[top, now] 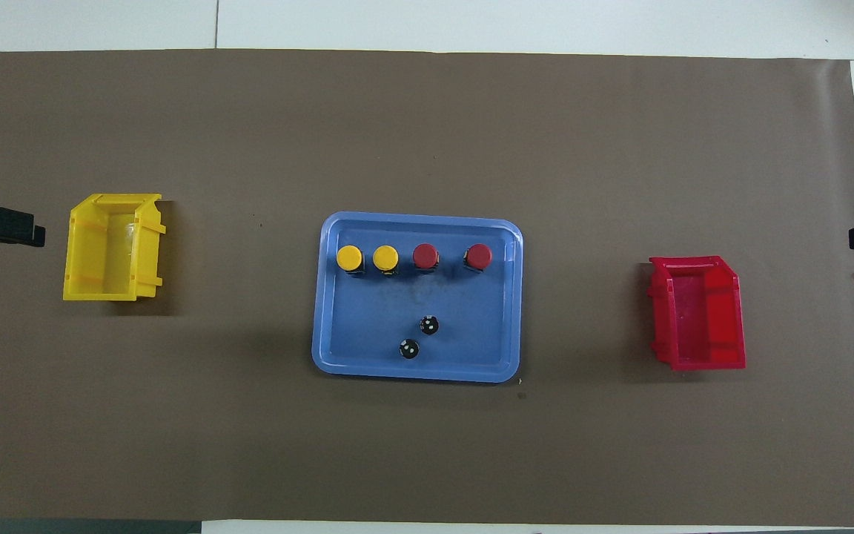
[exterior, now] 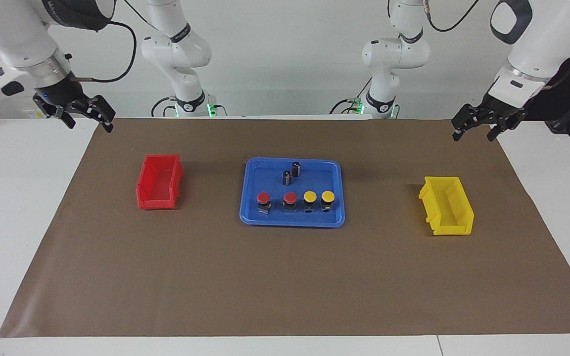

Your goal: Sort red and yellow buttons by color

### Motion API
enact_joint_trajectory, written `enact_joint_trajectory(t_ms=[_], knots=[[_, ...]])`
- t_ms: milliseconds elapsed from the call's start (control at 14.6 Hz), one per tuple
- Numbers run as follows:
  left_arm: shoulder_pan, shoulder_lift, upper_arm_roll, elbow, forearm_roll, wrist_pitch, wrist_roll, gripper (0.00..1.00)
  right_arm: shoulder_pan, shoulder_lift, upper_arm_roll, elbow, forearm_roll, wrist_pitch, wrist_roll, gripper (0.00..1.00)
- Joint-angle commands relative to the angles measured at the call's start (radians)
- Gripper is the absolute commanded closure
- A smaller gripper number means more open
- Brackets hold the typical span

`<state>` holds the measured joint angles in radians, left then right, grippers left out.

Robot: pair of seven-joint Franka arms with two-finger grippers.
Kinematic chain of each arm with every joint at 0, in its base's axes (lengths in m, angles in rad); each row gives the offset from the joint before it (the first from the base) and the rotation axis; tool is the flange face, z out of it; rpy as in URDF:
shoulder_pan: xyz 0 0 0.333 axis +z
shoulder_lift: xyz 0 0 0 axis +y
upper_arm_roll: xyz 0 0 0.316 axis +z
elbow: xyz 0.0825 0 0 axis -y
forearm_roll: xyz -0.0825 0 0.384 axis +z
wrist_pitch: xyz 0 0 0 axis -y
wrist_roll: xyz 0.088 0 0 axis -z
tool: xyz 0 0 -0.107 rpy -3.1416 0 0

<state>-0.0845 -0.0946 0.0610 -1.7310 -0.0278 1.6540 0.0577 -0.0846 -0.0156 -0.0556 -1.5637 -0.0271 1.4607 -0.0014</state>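
Observation:
Four buttons stand in a row in the blue tray (exterior: 292, 222), along its edge farther from the robots. Two red buttons (exterior: 263, 198) (exterior: 290, 199) are at the right arm's end of the row, and two yellow buttons (exterior: 309, 197) (exterior: 328, 197) are at the left arm's end. From overhead the yellow caps (top: 350, 257) (top: 385, 257) and red caps (top: 425, 256) (top: 479, 256) stand apart from each other. My left gripper (exterior: 474, 133) hangs open and empty over the mat's edge at its own end. My right gripper (exterior: 89, 122) waits open and empty over the mat's edge at its end.
A red bin (exterior: 159, 183) sits on the brown mat toward the right arm's end. A yellow bin (exterior: 446, 205) sits toward the left arm's end. Both are empty. Two dark cylinders (exterior: 296, 168) (exterior: 287, 177) stand in the tray nearer to the robots than the buttons.

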Motion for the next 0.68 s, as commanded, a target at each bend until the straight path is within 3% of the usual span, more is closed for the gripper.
enact_joint_trajectory(t_ms=[0,615], knots=[[0.009,0.007,-0.006,0.018,-0.003,-0.020,0.011,0.00,-0.003,-0.007,0.003,-0.001,-0.004,0.000,-0.019,0.00],[0.009,0.007,-0.006,0.018,-0.003,-0.020,0.011,0.00,-0.003,-0.010,0.003,-0.007,-0.001,-0.003,-0.014,0.00]])
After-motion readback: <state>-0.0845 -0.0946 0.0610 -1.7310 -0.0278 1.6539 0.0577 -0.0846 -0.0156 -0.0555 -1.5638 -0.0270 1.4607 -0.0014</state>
